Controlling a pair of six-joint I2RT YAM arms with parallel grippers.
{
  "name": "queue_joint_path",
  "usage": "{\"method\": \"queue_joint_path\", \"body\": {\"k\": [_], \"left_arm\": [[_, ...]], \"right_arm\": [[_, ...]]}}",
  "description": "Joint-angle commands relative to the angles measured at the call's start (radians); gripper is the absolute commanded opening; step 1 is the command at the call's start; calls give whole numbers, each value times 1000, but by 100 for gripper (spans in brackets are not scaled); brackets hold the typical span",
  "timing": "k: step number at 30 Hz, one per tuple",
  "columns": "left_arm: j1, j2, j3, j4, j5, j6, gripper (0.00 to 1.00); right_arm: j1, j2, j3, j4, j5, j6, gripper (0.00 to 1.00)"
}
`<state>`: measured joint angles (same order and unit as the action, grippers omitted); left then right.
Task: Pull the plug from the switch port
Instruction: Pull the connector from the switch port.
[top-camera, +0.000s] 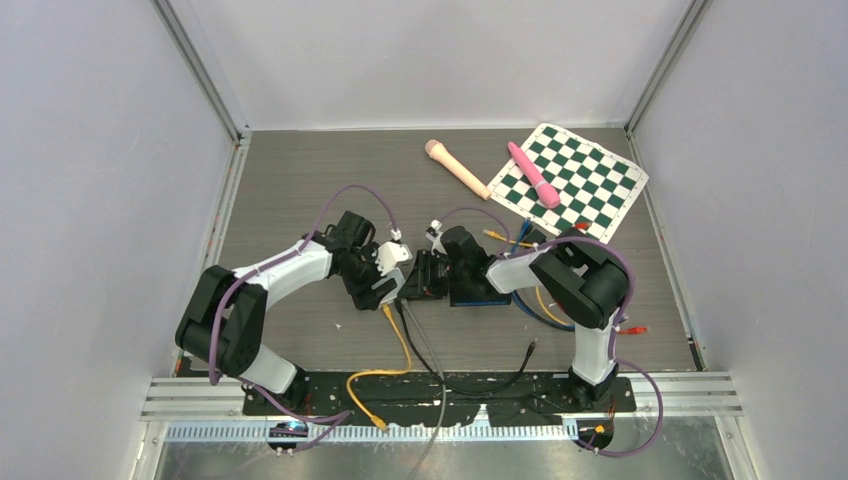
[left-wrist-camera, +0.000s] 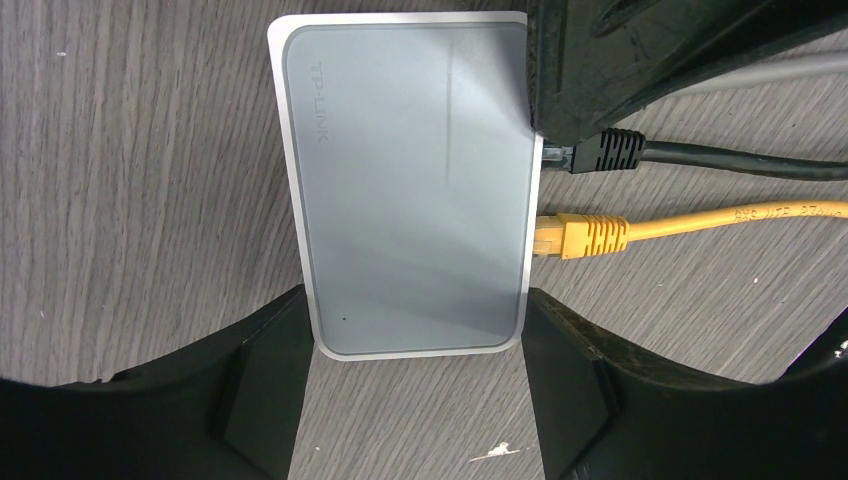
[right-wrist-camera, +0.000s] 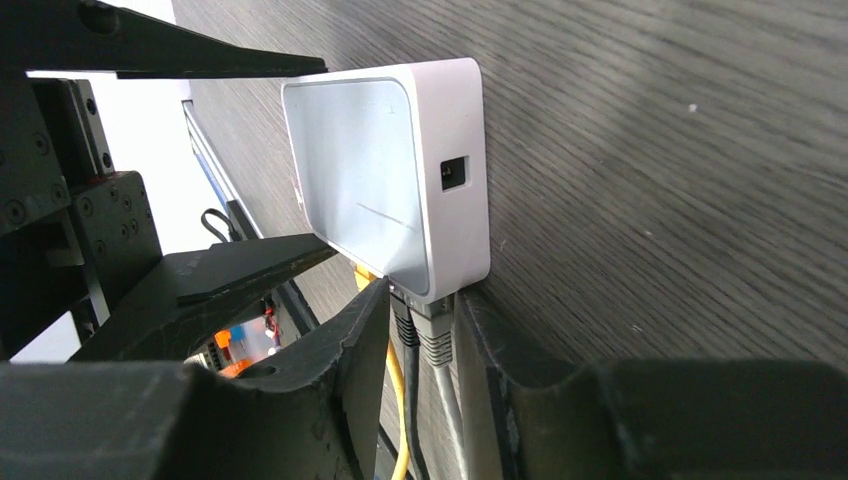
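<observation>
While the right pincer (right-wrist-camera: 422, 297) straddles the grey plug (right-wrist-camera: 436, 335) at the port edge — whether it presses yet, I cannot tell — the left pincer (left-wrist-camera: 418, 305) clamps the TP-Link switch (left-wrist-camera: 410, 190) flat on the counter (left-wrist-camera: 130, 200). The black plug (left-wrist-camera: 605, 152) and yellow plug (left-wrist-camera: 580, 236) sit seated in neighbouring ports. The grey plug is likely light, rigid and latch-locked: grip its boot, not the limp cable.

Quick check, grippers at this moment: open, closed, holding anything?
Left gripper: closed on the switch, fingers against its two sides.
Right gripper: closing on the gray plug at the switch.
</observation>
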<state>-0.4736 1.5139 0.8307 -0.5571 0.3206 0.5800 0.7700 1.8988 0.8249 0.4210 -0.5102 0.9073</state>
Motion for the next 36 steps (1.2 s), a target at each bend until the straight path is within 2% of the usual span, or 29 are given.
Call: {"method": "queue_joint_path", "body": {"k": [1, 10, 13, 18, 22, 27, 29, 36], "left_arm": [[-6, 26, -1, 15, 59, -1, 23], [-6, 62, 29, -24, 74, 16, 19], [-5, 62, 26, -23, 77, 20, 19], [-5, 60, 25, -19, 83, 23, 18], [-5, 58, 20, -13, 83, 23, 18], [-5, 58, 22, -12, 83, 21, 16], [-5, 60, 22, -12, 83, 20, 16], [-1, 60, 20, -6, 85, 14, 14]], "right_arm": [[5, 27, 26, -29, 29, -40, 36], [8, -1, 1, -32, 12, -75, 38], [8, 8, 16, -34, 14, -73, 32], [7, 5, 28, -44, 23, -75, 30], [7, 1, 23, -45, 27, -76, 22], [8, -12, 13, -55, 30, -93, 21], [7, -13, 14, -58, 29, -100, 16], [7, -13, 26, -80, 18, -130, 9]]}}
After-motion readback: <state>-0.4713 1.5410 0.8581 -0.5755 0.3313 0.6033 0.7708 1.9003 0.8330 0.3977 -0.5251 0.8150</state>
